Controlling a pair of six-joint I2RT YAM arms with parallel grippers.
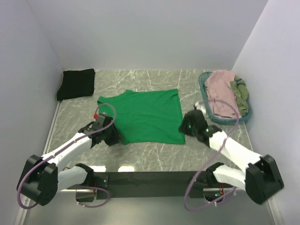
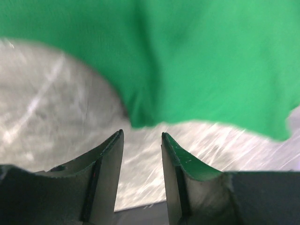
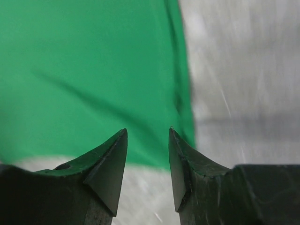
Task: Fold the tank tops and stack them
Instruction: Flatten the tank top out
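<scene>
A bright green tank top [image 1: 145,116] lies spread flat in the middle of the table. My left gripper [image 1: 114,136] is open and empty at its near left corner, with the green cloth [image 2: 197,61] just ahead of the fingertips. My right gripper [image 1: 185,127] is open and empty at the near right corner, its jaws over the green hem [image 3: 103,79]. A folded black tank top [image 1: 76,83] lies at the far left. A dusty pink top [image 1: 221,93] and an olive one [image 1: 241,96] lie heaped at the far right.
A teal oval basket [image 1: 203,84] at the far right holds the pink and olive tops. White walls close the table at the back and on both sides. The marbled grey tabletop [image 1: 154,157] is bare between the green top and the arm bases.
</scene>
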